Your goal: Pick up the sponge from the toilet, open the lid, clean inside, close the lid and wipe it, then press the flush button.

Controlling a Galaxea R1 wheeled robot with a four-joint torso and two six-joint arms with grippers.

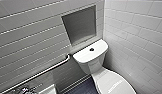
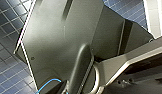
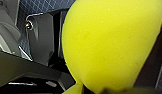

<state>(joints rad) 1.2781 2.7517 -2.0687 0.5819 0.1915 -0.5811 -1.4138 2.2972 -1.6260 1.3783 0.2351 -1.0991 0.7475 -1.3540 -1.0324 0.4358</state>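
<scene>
The white toilet (image 1: 90, 56) stands in the corner of the tiled room, with a dark round flush button (image 1: 91, 49) on top of its tank. Its oval lid (image 1: 114, 83) is down over the bowl. The bright yellow sponge (image 3: 109, 42) looms large in the right wrist view, above dark blue floor tiles. Its lower end is pinched together where my right gripper (image 3: 97, 90) is shut on it. My left gripper stands open, and I see nothing held in it.
A square niche (image 1: 80, 25) is set in the tiled wall behind the tank. A metal grab bar (image 1: 39, 73) runs along the wall to the toilet's left. Dark tiled floor (image 1: 82, 88) lies between that wall and the bowl. A tiled wall (image 1: 137, 37) closes the right side.
</scene>
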